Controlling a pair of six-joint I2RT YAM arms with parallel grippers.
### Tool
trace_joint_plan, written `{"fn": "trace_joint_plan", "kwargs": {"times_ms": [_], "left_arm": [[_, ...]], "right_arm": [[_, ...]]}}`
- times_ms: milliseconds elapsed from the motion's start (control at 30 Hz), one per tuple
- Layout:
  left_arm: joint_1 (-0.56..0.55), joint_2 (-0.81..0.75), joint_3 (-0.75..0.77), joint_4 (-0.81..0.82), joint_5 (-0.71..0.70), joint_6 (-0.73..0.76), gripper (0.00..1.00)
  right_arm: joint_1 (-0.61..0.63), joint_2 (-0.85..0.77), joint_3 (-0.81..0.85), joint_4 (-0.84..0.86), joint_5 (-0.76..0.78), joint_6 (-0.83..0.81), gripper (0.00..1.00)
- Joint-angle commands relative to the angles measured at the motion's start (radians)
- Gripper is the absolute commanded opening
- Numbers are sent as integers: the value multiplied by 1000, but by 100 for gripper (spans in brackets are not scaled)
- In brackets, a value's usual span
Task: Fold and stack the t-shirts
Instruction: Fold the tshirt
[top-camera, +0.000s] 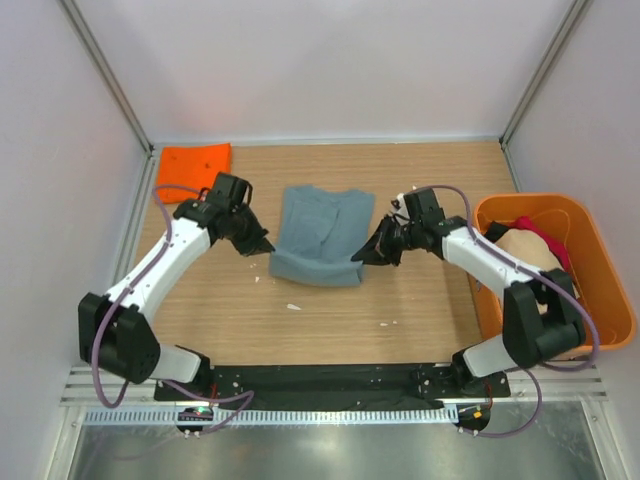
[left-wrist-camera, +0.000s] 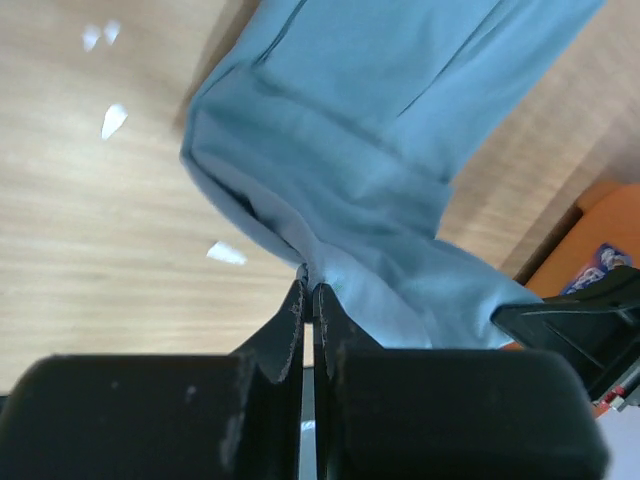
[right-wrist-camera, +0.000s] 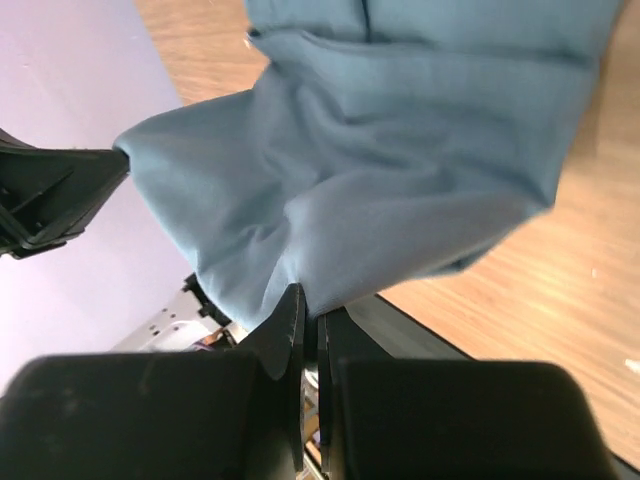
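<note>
So your grey-blue t-shirt (top-camera: 322, 235) sits pretty much dead centre of the top view, partly folded on the wooden table (top-camera: 250, 320); its far edge lies flat toward the top of the frame and its near edge runs between your two arms. Your left gripper (left-wrist-camera: 309, 292) is on the lower left corner of that shirt; in the left wrist view the fingers are pressed together with only a sliver of a gap, and the cloth's edge is pinched right at their tips, the rest of it spreading up and to the right of the frame. Your right gripper (right-wrist-camera: 308, 305) is doing the same thing at the lower right corner; fingers squeezed closed, a bunched fold of blue cloth coming straight out of the tips and filling the upper part of the right wrist view. Each wrist camera catches the other gripper at the frame's edge with the cloth reaching across to it.

Further out: a folded orange t-shirt (top-camera: 195, 160) lies flat in the upper left of the top view, well apart from the blue one; an orange tub (top-camera: 600, 300) sits at the right edge with a beige t-shirt (top-camera: 525, 250) and a red t-shirt (top-camera: 540, 230) heaped in it; a few white scraps (top-camera: 293, 306) dot the table below the blue shirt.
</note>
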Motion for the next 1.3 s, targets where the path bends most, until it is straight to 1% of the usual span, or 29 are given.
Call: {"fn": "trace_joint_plan", "kwargs": {"times_ms": [0,33,67,100,133,200,233,267,333,367,433,467,567,700,833,867,933,967,1000,1033,1067,1100,1133,1167,1200,1233,1267], "left_arm": [[18,106,203,39,-32,64,0],[26,170,242,42,-27,68,0],[32,201,277,42,-24,75,0],[38,230,323,42,-18,79,0],[50,293,392,48,-6,81,0],[63,354,461,56,17,81,0],[76,384,524,59,30,76,0],[81,442,554,65,54,75,0],[95,496,610,71,79,72,0],[96,549,659,82,108,70,0],[99,597,716,89,120,64,0],[100,638,770,95,126,64,0],[101,691,837,131,148,62,0],[101,779,934,169,166,42,0],[101,848,969,275,201,10,0],[101,859,979,290,202,7,0],[101,902,992,337,200,-10,0],[101,921,997,353,195,-14,1],[101,939,1003,371,194,-16,3],[100,957,1009,417,192,-20,5],[98,1012,1038,439,180,-17,12],[96,1045,1080,465,182,-4,18],[93,1094,1136,462,172,43,22],[90,1181,1304,432,159,76,26],[87,1227,1392,384,115,103,31],[86,1252,1466,315,97,133,31],[83,1239,1529,278,64,194,34]], "right_arm": [[-62,118,139,-105,-141,-124,1],[-73,144,199,-105,-152,-128,1],[-84,202,233,-113,-173,-136,1],[-95,227,263,-113,-184,-136,1],[-112,253,318,-110,-195,-130,1],[-129,328,369,-85,-231,-119,1],[-133,353,420,-79,-242,-110,1],[-145,376,444,-74,-251,-108,1],[-158,437,506,-70,-267,-104,1],[-171,454,518,-42,-271,-81,1],[-185,492,540,-16,-290,-61,1],[-201,500,541,20,-296,-32,1],[-219,523,537,117,-320,26,1],[-250,569,581,136,-325,56,1],[-276,624,619,189,-328,100,1],[-280,655,629,226,-336,114,1],[-294,699,676,252,-343,137,1],[-299,719,701,265,-348,137,3],[-303,774,724,263,-356,137,6],[-308,796,765,263,-359,137,10],[-322,814,780,278,-351,132,24],[-333,842,814,279,-316,122,31],[-343,863,845,260,-290,99,36],[-356,883,888,169,-266,1,42],[-385,934,944,82,-232,-59,46],[-389,958,1086,-17,-154,-131,54],[-391,980,1162,-191,-134,-235,57]]}}
